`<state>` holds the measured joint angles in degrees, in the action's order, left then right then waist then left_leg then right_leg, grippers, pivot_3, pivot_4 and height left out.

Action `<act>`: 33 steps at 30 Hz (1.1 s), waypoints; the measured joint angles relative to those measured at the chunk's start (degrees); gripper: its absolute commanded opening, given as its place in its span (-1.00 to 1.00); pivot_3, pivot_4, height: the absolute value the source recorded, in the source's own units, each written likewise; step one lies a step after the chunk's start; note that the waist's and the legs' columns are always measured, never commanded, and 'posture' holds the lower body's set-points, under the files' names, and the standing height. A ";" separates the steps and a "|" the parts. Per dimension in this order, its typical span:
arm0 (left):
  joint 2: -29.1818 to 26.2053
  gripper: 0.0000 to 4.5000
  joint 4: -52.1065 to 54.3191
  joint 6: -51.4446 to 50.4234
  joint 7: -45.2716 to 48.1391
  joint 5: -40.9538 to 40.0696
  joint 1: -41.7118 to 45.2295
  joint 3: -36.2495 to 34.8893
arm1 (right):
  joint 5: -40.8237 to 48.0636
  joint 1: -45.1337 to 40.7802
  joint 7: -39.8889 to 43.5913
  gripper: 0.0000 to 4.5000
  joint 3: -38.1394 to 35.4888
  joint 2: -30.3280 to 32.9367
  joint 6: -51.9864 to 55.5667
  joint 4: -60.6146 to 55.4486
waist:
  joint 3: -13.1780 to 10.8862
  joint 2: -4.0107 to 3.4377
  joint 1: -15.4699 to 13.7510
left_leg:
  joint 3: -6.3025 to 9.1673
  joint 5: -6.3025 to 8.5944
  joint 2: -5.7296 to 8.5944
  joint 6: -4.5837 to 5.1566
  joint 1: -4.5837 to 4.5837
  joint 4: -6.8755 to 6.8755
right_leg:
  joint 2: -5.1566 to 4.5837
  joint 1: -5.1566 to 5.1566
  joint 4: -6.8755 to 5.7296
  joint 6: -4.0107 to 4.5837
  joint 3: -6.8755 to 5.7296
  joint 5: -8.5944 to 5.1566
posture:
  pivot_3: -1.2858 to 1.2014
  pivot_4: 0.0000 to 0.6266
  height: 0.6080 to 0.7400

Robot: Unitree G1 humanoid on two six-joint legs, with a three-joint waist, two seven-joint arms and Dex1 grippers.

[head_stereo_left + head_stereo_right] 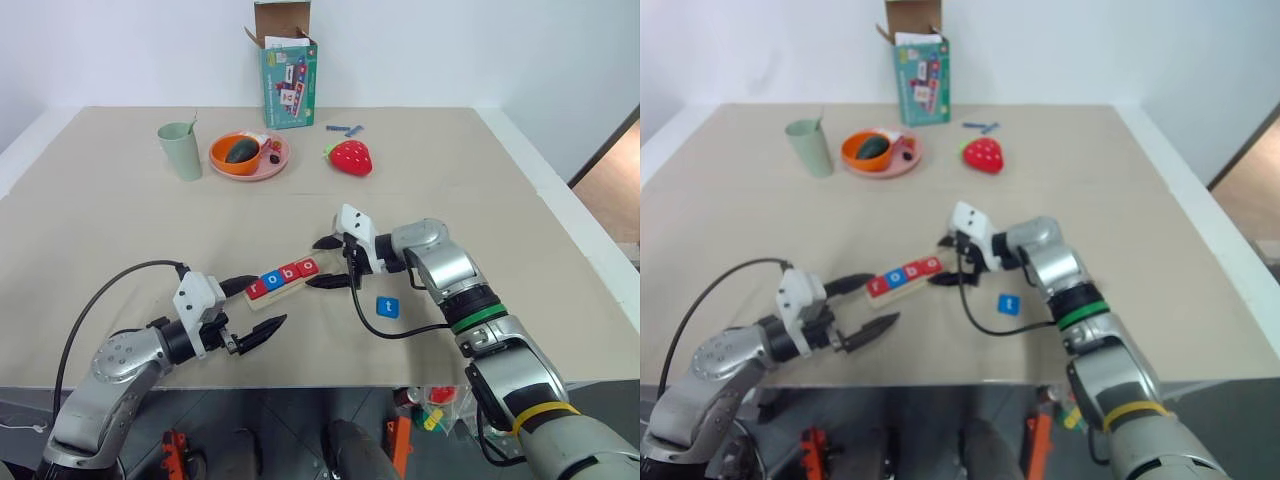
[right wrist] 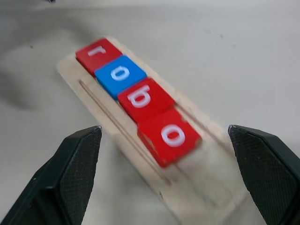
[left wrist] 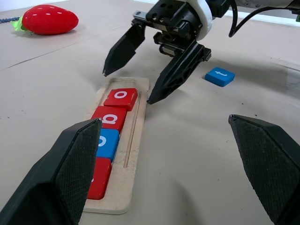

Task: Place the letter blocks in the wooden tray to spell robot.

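Counter (image 1: pixel 120 230), beige, carries everything. Green box (image 1: pixel 288 82) stands at the far edge, top flap open. Pink plate (image 1: pixel 275 164) in front of it holds an orange bowl (image 1: pixel 226 156) with a dark object inside. Pale green cup (image 1: pixel 180 150) stands just beside the plate, on its left. Red strawberry toy (image 1: pixel 349 157) lies to the plate's right; thin blue sticks (image 1: pixel 344 128) lie near the box.

Wooden tray (image 1: pixel 283 291) lies near the front edge, angled, between the two arms. Four letter blocks (image 2: pixel 138 98) sit in its slot touching in a row: red r, blue o, red b, red o. Last space at the tray's right end is bare wood. Blue t block (image 1: pixel 388 306) lies flat on the counter, to the right of the tray and apart from it.

Right gripper (image 1: pixel 332 262) hangs just over the tray's right end, fingers spread wide, gripping nothing. Left gripper (image 1: pixel 254 306) sits near the tray's left end, fingers (image 3: pixel 70 173) wide apart, empty, not touching the tray.
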<state>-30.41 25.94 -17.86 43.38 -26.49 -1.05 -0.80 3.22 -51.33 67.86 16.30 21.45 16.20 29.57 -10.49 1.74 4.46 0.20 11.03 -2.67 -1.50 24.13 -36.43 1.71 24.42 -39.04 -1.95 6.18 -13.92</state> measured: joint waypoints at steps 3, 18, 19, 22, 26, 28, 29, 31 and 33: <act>-0.01 1.00 -0.02 0.00 0.23 -0.03 0.41 0.00 | 0.06 0.03 0.61 0.99 -0.55 0.96 -0.05 0.03 | 0.00 0.00 -0.01 | 0.00 0.00 0.00 0.00 0.00 0.00 | 0.00 0.00 0.00 0.00 -0.01 0.00 | 0.03 -0.52 1.00; -0.24 1.00 -0.04 -0.05 0.92 -0.02 0.50 0.00 | 2.20 4.49 2.28 -0.94 -0.55 1.49 3.90 -6.50 | 0.00 0.00 0.00 | 0.00 0.00 0.01 0.00 0.00 0.01 | -0.01 -0.01 0.00 -0.01 0.00 -0.01 | 0.03 -0.52 1.00; -0.36 1.00 -0.04 -0.06 0.92 -0.02 0.50 0.00 | 2.21 4.64 2.23 -0.99 -0.55 1.51 3.98 -6.78 | 0.00 0.00 0.00 | 0.00 0.00 0.01 0.00 0.00 0.01 | -0.01 -0.01 0.00 -0.01 0.00 -0.01 | 0.03 -0.52 1.00; -0.57 1.00 -0.03 -0.09 0.94 -0.02 0.50 0.00 | 2.24 4.84 2.16 -0.99 -0.55 1.54 4.58 -7.02 | 0.00 0.00 0.00 | 0.00 0.00 0.00 0.00 0.00 0.01 | 0.00 -0.01 0.00 -0.01 0.00 -0.01 | 0.03 -0.52 1.00; -0.78 1.00 -0.03 -0.11 0.94 -0.02 0.49 0.05 | 2.24 4.87 2.15 -0.99 -0.54 1.55 5.20 -7.20 | 0.00 0.00 0.00 | 0.01 0.00 0.00 0.00 0.00 0.01 | 0.00 0.00 0.00 -0.01 0.00 -0.01 | 0.03 -0.52 1.00; -0.83 1.00 -0.02 -0.12 0.94 -0.02 0.42 0.05 | 2.20 4.87 2.08 -0.99 -0.52 1.53 5.12 -7.24 | 0.00 0.00 0.00 | 0.00 0.00 0.00 0.00 0.00 0.01 | 0.00 0.00 0.00 -0.01 0.00 -0.01 | 0.03 -0.52 1.00; -0.83 1.00 -0.02 -0.13 0.93 -0.02 0.40 0.06 | 2.15 4.87 2.01 -0.99 -0.46 1.49 4.96 -7.23 | 0.00 0.00 0.00 | 0.00 0.00 0.00 0.00 0.00 0.01 | 0.00 0.00 0.00 -0.01 0.00 -0.01 | 0.03 -0.52 1.00; -0.83 1.00 -0.02 -0.14 0.91 -0.03 0.40 0.06 | 2.07 4.87 1.85 -0.99 -0.39 1.38 4.49 -7.03 | 0.00 0.00 0.00 | 0.00 0.00 0.00 0.00 0.00 0.01 | 0.00 0.00 0.00 -0.01 0.00 -0.01 | 0.03 -0.52 1.00; -0.83 1.00 -0.01 -0.14 0.88 -0.03 0.30 0.06 | 1.98 4.86 1.59 -0.99 -0.38 1.15 3.93 -6.60 | 0.00 0.00 0.00 | 0.00 0.00 0.00 0.00 0.00 0.01 | 0.00 0.00 0.00 -0.01 0.00 -0.01 | 0.03 -0.52 1.00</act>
<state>-31.24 25.93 -18.00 44.26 -26.52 -0.75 -0.74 5.20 -46.47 69.45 15.93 22.60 20.13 22.97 -10.49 1.74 4.46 0.20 11.03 -2.67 -1.50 24.13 -36.42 1.71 24.42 -39.04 -1.96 6.18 -13.93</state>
